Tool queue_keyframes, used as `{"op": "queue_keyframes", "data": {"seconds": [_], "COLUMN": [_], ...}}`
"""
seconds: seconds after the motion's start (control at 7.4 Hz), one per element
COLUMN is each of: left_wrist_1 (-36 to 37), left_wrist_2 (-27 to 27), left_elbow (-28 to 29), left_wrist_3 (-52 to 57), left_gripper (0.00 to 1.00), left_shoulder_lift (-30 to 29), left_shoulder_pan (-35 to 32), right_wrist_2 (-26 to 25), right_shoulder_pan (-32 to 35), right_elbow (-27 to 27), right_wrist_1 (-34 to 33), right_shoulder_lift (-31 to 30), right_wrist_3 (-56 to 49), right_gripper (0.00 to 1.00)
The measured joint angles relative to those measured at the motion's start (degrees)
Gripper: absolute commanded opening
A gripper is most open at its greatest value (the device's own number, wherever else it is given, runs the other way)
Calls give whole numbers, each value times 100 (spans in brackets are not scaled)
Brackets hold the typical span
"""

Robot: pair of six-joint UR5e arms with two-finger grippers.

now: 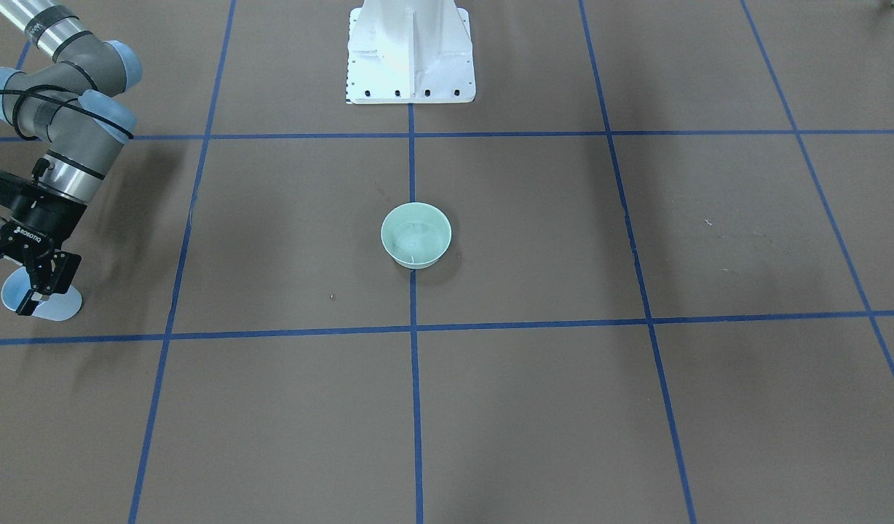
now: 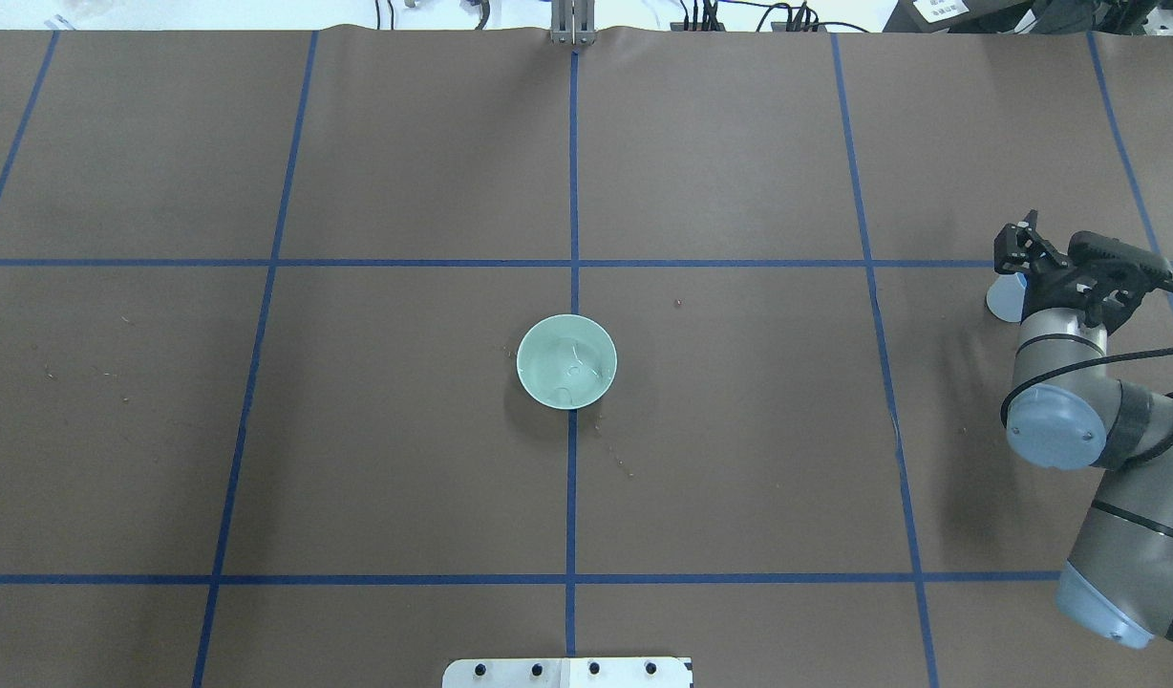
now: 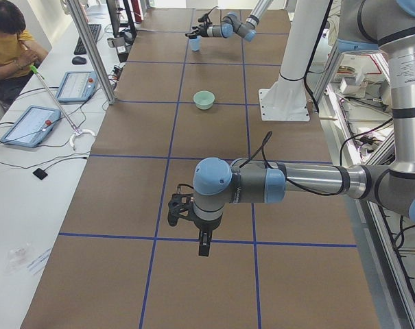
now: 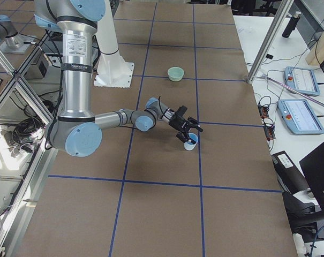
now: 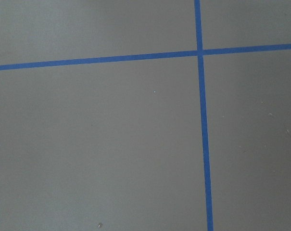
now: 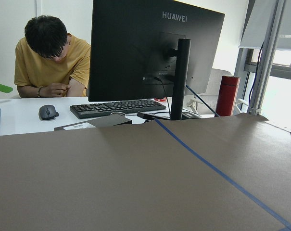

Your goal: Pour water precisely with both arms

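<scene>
- The pale green bowl (image 2: 566, 361) stands at the centre, with open brown mat (image 2: 405, 459) all round it.
- The white pedestal (image 1: 410, 54) blocks the robot-side edge, well apart from the bowl.
- The right arm (image 2: 1064, 382) and the pale blue cup (image 2: 1003, 301) crowd the right end.

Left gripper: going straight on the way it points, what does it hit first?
The left gripper points straight down, so first contact looks like the bare brown table cover, near a blue tape crossing. Nothing else shows in that line; its height is unclear.
</scene>
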Motion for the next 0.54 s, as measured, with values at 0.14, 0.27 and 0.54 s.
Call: {"op": "queue_keyframes", "data": {"seconds": [0.14,0.27,0.54], "left_wrist_1": [0,0,0], "left_wrist_2": [0,4,6], "left_elbow": [3,18,53], "left_wrist_3": [-9,-26,-44], "left_gripper": [100,100,100], "left_shoulder_lift": [0,5,22], "left_shoulder_pan": [0,0,-2], "right_wrist_2": [189,555,1612], "right_shoulder_pan": [97,211,654], "right_elbow": [105,264,675], "right_wrist_1": [4,6,13], "right_shoulder_lift": [43,77,129], "right_wrist_3": [-258,-625,-1744], "right_gripper": [100,100,100]}}
